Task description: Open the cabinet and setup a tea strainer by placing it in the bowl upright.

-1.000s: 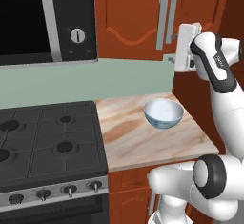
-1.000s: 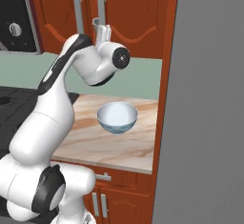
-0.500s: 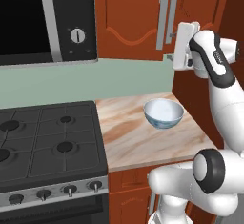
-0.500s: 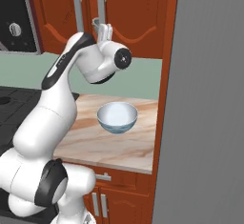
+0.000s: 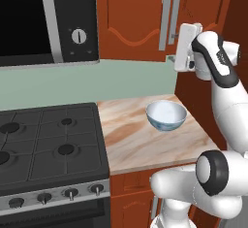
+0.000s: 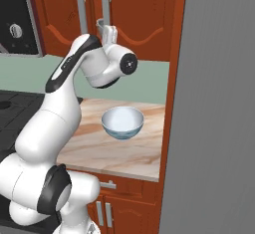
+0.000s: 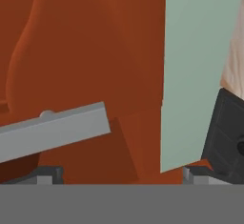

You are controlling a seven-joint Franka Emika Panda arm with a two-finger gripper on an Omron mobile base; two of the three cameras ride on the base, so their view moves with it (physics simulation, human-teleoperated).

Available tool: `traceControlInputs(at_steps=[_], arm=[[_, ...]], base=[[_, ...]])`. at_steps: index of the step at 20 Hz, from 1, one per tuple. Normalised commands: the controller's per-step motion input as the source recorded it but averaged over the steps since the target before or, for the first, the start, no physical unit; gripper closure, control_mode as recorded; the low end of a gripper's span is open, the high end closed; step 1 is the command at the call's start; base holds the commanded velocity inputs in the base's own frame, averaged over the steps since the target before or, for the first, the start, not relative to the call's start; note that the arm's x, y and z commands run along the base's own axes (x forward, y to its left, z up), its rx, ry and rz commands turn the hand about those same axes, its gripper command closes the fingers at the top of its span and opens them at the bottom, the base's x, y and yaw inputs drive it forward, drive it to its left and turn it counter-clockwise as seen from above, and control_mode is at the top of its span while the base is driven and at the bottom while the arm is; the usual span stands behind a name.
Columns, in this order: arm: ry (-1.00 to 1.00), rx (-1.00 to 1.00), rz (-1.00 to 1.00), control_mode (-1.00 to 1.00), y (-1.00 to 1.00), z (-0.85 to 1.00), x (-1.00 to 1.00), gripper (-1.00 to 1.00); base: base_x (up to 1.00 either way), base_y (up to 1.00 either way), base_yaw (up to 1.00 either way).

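You're on step 1, opening the cabinet (image 5: 145,18). Your gripper (image 7: 119,173) is spread wide, right at the lower end of the right door's handle (image 7: 52,130). Bowl (image 5: 166,115) waits below it. Next: close on that bar and pull

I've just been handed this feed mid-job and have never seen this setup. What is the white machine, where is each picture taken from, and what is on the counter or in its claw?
The white machine is a robot arm on a driving base. Two pictures come from cameras on the base, behind the arm to its left and right; the third looks along the claw. The claw is raised at the lower end of the silver handles of the cabinet, whose doors look closed. In the hand view a handle lies just beyond the fingertips; whether the claw is open or holds anything I cannot tell. On the marble counter stands an empty bowl, beside a black stove.
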Motion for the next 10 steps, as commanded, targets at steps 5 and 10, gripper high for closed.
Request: traceControlInputs(at_steps=[5,10], arm=[[0.0,0.0,0.02,-1.0,0.15,-0.01,0.0,-1.0],[0.0,0.0,0.01,-1.0,0.0,-0.02,0.01,-1.0]], base=[[0.0,0.0,0.0],[0.0,0.0,0.0]])
